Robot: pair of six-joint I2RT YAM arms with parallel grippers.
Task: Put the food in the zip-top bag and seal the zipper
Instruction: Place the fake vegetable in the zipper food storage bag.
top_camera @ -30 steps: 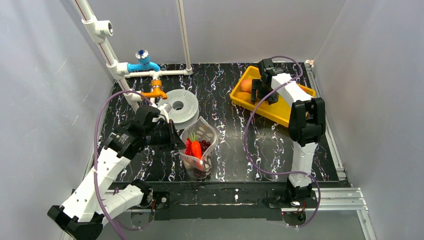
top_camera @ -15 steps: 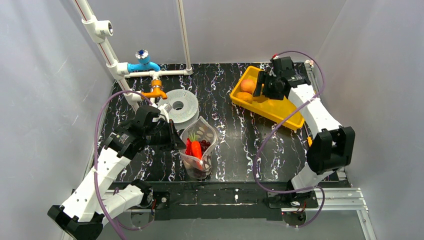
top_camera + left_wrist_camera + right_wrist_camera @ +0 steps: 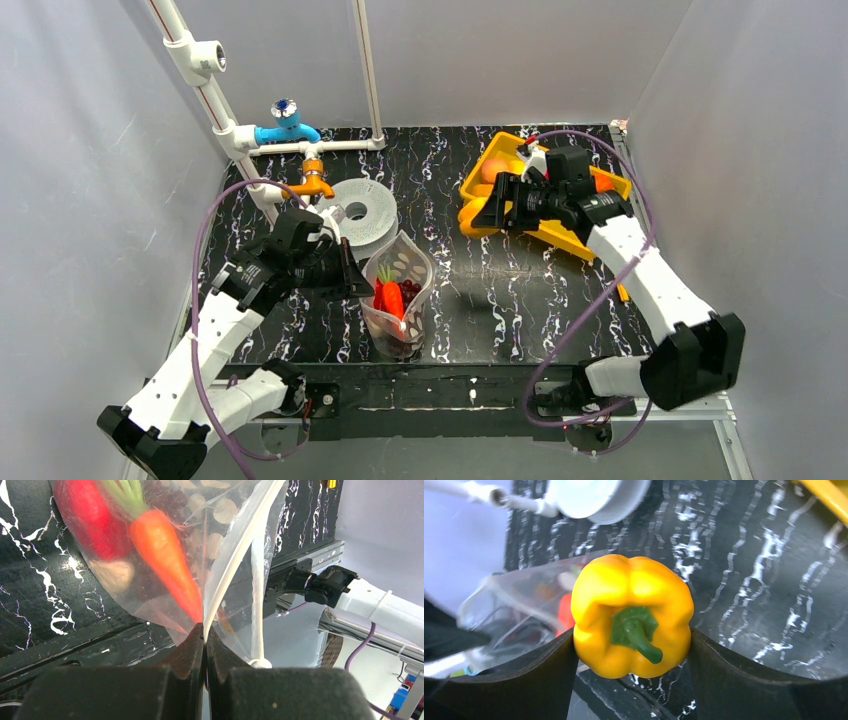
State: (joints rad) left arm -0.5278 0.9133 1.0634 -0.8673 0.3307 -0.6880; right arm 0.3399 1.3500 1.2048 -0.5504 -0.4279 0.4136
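The step in hand is carrying another piece of food to the zip-top bag (image 3: 405,262). The right hand (image 3: 631,647) grips a yellow pepper (image 3: 631,605) with 1 finger on each side, the jaws spread as wide as the fruit. It hangs above the table (image 3: 460,305) just off the left end of the yellow tray (image 3: 565,235), well apart from the bag. The left hand (image 3: 205,632) is pinched tight on the zipper (image 3: 235,565) strip at the bag's rim, holding the mouth up and open. The bag stands on the table beside the left arm and already holds a carrot (image 3: 165,550), a red pepper (image 3: 87,515) and dark grapes (image 3: 411,291). A peach (image 3: 492,168) lies in the tray.

The next move likely calls for the right hand to travel left until the pepper is over the mouth, lower it inside, then let go. The opening looks narrow for this pepper, so careful centring matters. Sealing is not yet due.
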